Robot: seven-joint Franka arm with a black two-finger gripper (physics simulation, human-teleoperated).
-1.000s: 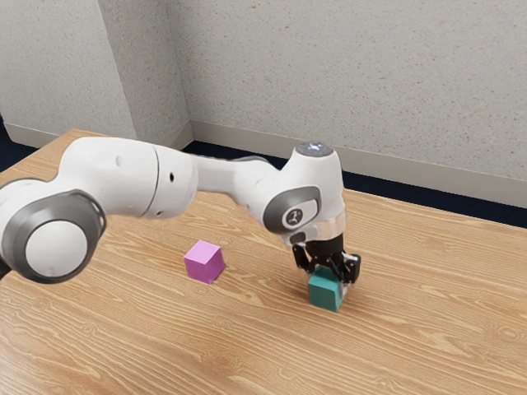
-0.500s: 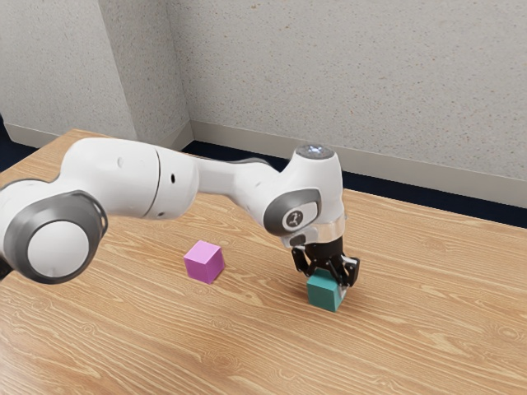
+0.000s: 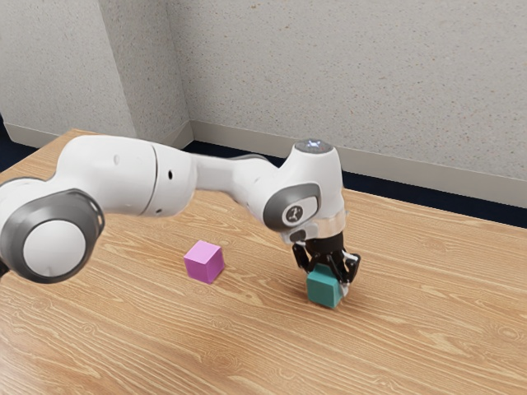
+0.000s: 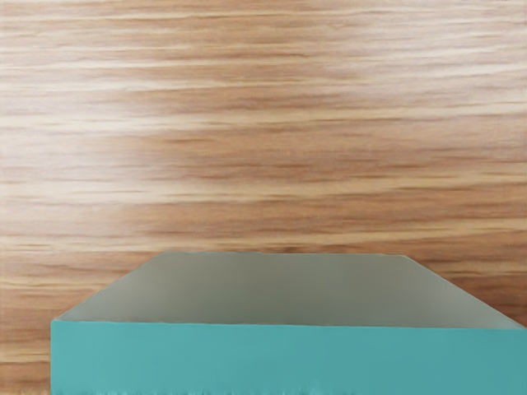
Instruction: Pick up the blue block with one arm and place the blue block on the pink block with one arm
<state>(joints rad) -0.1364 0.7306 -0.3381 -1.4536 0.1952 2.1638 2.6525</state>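
The blue block (image 3: 323, 291), a teal-blue cube, is at the middle right of the wooden table (image 3: 428, 329). My gripper (image 3: 327, 278) comes straight down onto it, and the black fingers (image 3: 304, 262) clasp its upper part from two sides, so it is shut on the block. The block looks barely raised off the wood. In the wrist view the blue block (image 4: 280, 329) sits right under my hand, with bare wood beyond it. The pink block (image 3: 203, 261) rests on the table toward the exterior view's left of the gripper, well apart from it.
My white arm (image 3: 165, 177) stretches in from the exterior view's left, above the table and behind the pink block. A grey wall (image 3: 346, 74) with a pale baseboard runs behind the table's far edge.
My gripper dipped slightly onto the blue block, then rose a little, and the block came up with it by a small amount. The pink block has not moved.
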